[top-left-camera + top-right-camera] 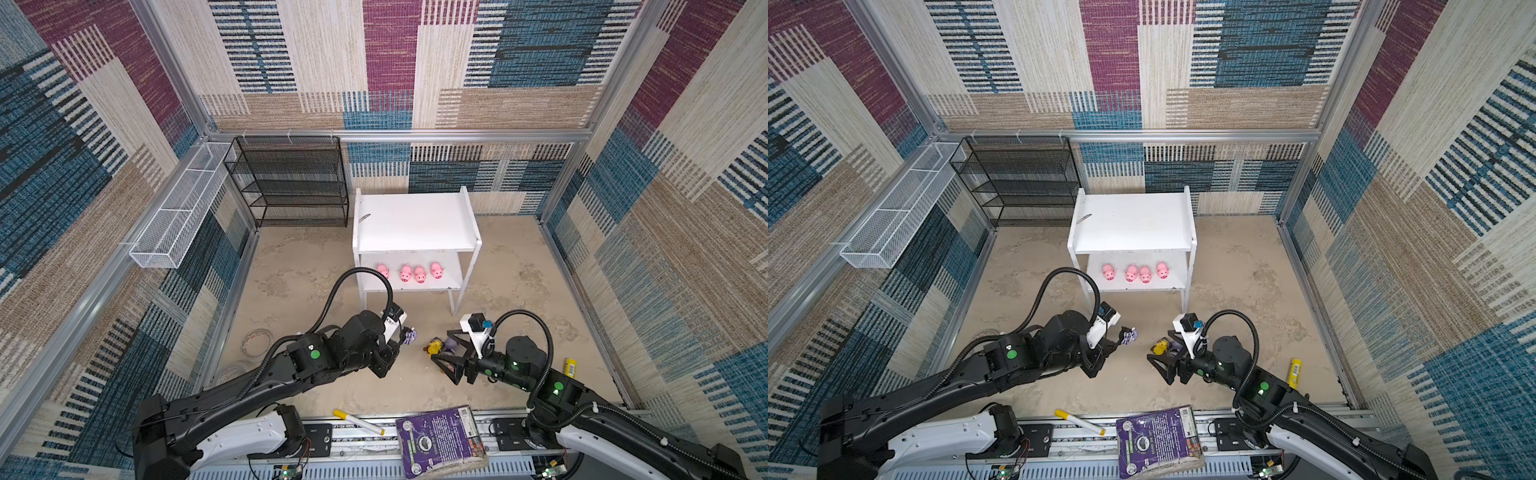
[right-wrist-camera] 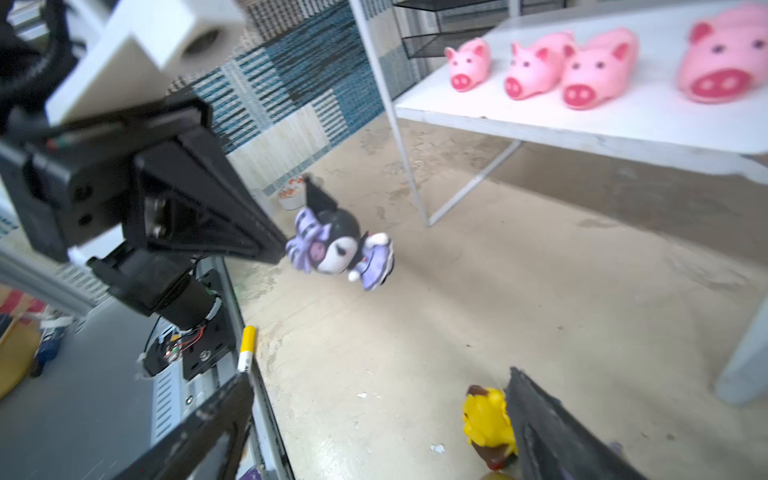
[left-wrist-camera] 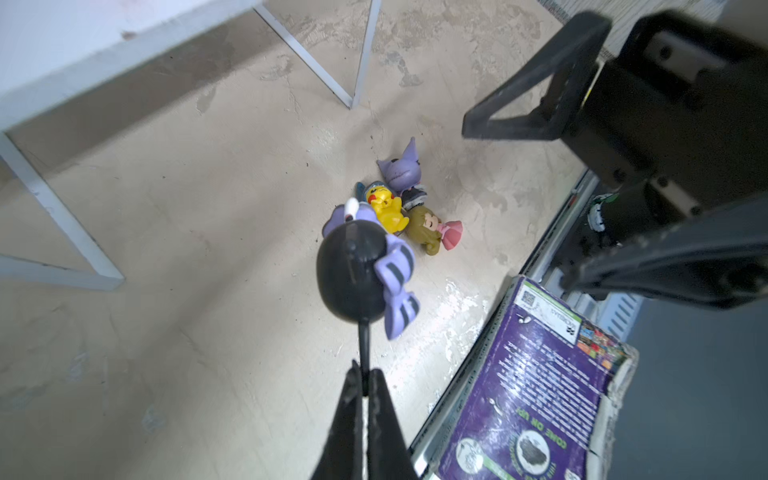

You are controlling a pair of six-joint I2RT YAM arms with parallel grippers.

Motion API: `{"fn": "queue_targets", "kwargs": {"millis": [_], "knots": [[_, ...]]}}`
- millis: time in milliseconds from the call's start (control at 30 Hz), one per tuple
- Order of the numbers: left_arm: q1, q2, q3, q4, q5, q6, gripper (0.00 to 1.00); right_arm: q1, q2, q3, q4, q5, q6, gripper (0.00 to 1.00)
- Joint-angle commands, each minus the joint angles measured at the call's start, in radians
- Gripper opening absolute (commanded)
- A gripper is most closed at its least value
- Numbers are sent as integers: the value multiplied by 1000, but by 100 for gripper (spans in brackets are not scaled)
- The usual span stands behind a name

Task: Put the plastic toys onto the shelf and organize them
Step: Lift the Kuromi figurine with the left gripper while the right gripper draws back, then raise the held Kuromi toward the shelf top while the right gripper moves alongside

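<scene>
My left gripper (image 1: 402, 336) is shut on a thin ear of the black-purple eared toy (image 3: 357, 274), which hangs above the floor in front of the shelf (image 1: 415, 220); both top views show it (image 1: 1128, 334). Several pink pigs (image 1: 406, 273) stand in a row on the shelf's lower board (image 2: 623, 120). My right gripper (image 1: 440, 345) is open and low over a pile on the floor: a lilac eared toy (image 3: 401, 170), a yellow blue-hooded toy (image 3: 386, 208) and a blonde girl (image 3: 428, 230). The yellow toy (image 2: 488, 419) lies below the right fingers (image 2: 540, 415).
A black wire rack (image 1: 291, 183) and a long white wire basket (image 1: 178, 216) stand at the back left. A yellow-capped marker (image 1: 358, 422) and a purple book (image 1: 440, 440) lie on the front rail. A small yellow object (image 1: 569, 367) lies on the floor at the right.
</scene>
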State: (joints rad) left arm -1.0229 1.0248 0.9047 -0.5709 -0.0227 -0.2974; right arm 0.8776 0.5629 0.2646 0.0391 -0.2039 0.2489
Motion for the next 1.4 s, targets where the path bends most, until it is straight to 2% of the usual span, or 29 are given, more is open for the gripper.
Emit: {"fn": "queue_targets", "kwargs": {"millis": [0,167,300,467,600,667,767,900,1033,1133,1200,1367], "knots": [[0,9,125,-300,41,48,0,56,42,22,85,-38,-83,96],[0,10,268,-460,129,190,0,157,131,101,73,6,-169,97],[0,-22,296,-477,228,294,0,190,166,150,57,31,-207,97],[0,-61,291,-487,288,383,0,211,211,193,55,-45,-236,97],[0,-62,295,-497,353,417,0,231,281,276,-13,-60,-288,97],[0,-58,294,-504,379,434,0,232,314,315,-36,-107,-317,97],[0,-55,293,-507,393,451,0,232,361,370,-82,-195,-346,97],[0,-65,300,-508,388,457,0,232,400,411,-145,-252,-371,95],[-1,-69,301,-508,382,463,0,233,407,412,-147,-277,-373,87],[0,-65,305,-508,385,469,0,232,419,420,-144,-286,-372,72],[0,-62,306,-508,383,469,0,233,423,423,-145,-293,-372,65],[-1,-57,305,-508,395,466,0,234,418,429,-153,-296,-381,58]]}}
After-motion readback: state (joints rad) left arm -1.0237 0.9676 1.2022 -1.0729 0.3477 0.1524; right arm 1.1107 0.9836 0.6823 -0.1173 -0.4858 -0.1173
